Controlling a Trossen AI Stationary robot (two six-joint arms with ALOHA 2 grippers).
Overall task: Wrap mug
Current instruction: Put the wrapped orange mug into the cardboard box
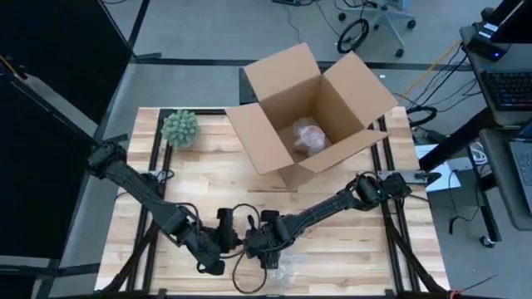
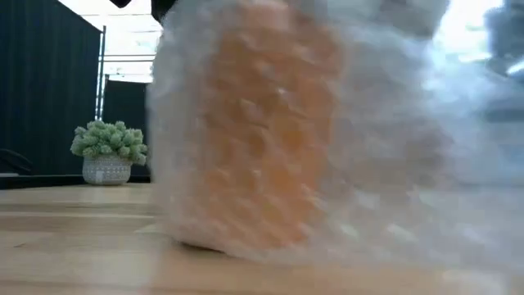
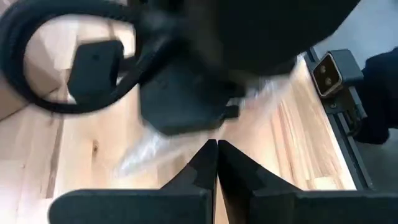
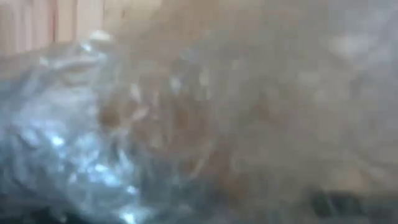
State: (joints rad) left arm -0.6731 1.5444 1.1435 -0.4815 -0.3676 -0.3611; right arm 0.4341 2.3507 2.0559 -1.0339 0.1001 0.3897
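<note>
Now wrapping | mug (image 2: 262, 131) standing upright in bubble wrap (image 2: 393, 197), directly under right gripper (image 1: 270, 249), grip hidden | left gripper (image 3: 216, 163) pinched together, lying alongside

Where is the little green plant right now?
The plant sits at the table's far left corner in the high view, just left of the open box. The low view shows it upright in a white pot.

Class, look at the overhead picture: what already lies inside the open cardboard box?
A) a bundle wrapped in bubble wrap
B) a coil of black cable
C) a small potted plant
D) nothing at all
A: in the high view, a pale bubble-wrapped bundle sits on the floor of the cardboard box.
</note>
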